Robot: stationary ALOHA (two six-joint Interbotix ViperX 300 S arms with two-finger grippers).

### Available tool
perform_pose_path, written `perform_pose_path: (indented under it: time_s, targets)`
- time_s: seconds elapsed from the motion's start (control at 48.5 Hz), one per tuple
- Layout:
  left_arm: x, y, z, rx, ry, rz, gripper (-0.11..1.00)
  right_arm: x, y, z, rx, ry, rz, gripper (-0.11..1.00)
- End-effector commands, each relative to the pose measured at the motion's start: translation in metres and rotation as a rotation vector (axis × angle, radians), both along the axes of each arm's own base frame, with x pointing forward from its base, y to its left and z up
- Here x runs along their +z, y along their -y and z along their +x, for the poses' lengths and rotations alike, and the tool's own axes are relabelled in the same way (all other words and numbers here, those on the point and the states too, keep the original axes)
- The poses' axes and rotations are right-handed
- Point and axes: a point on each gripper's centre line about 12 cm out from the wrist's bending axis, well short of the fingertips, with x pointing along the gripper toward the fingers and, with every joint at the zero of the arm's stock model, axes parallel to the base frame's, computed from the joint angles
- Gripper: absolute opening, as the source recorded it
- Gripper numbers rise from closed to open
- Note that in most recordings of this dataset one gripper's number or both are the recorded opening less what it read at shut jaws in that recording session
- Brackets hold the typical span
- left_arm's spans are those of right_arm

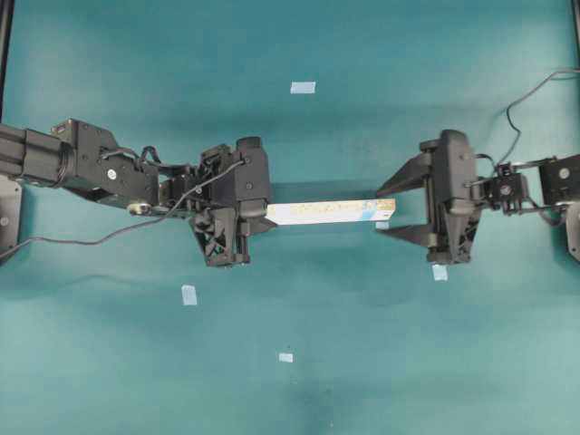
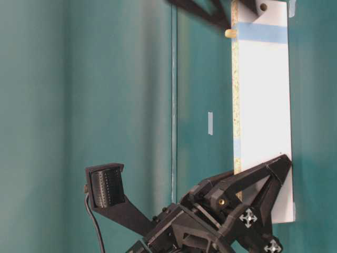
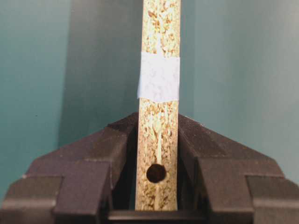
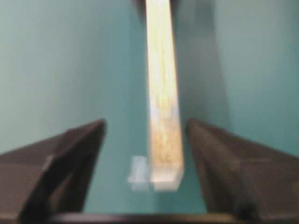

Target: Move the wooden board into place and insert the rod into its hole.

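The wooden board [image 1: 326, 212] stands on its long edge at mid-table, speckled edge up, white face [image 2: 263, 105] sideways. My left gripper [image 1: 258, 216] is shut on its left end. In the left wrist view the jaws clamp both faces around a dark empty hole [image 3: 156, 173], with a band of tape [image 3: 159, 77] further along. A short cream rod [image 2: 230, 33] sticks out of the board's edge near the far right end. My right gripper [image 1: 379, 210] stands wide open astride that end, its fingers [image 4: 79, 149] clear of the blurred board [image 4: 161, 70].
Pale tape squares lie on the teal table at the back [image 1: 303, 88], front left [image 1: 188, 294], front middle [image 1: 285, 357] and under the right arm [image 1: 439, 272]. Another [image 4: 138, 173] lies beside the board's right end. Cables trail from both arms.
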Motion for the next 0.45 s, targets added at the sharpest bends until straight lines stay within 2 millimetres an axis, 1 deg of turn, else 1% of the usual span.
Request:
perform_pose_path:
  time_s: [0.0, 0.206, 0.289, 0.412, 0.433]
  targets:
    - [0.010, 0.001, 0.003, -0.002, 0.031, 0.000, 0.24, 0.020, 0.000, 0.002, 0.000, 0.040, -0.013, 0.81]
    - [0.011, 0.001, 0.003, -0.002, 0.035, 0.000, 0.24, 0.039, 0.002, -0.006, -0.013, 0.019, -0.032, 0.81]
    - [0.011, 0.001, 0.003, -0.002, 0.034, 0.000, 0.24, 0.043, 0.003, -0.008, -0.016, 0.016, -0.035, 0.81]
    - [0.016, 0.001, 0.005, -0.001, 0.048, -0.001, 0.24, 0.046, 0.002, -0.009, -0.017, 0.019, -0.035, 0.81]
    - [0.017, 0.001, 0.005, -0.002, 0.048, 0.000, 0.26, 0.047, 0.003, -0.009, -0.019, 0.021, -0.035, 0.81]
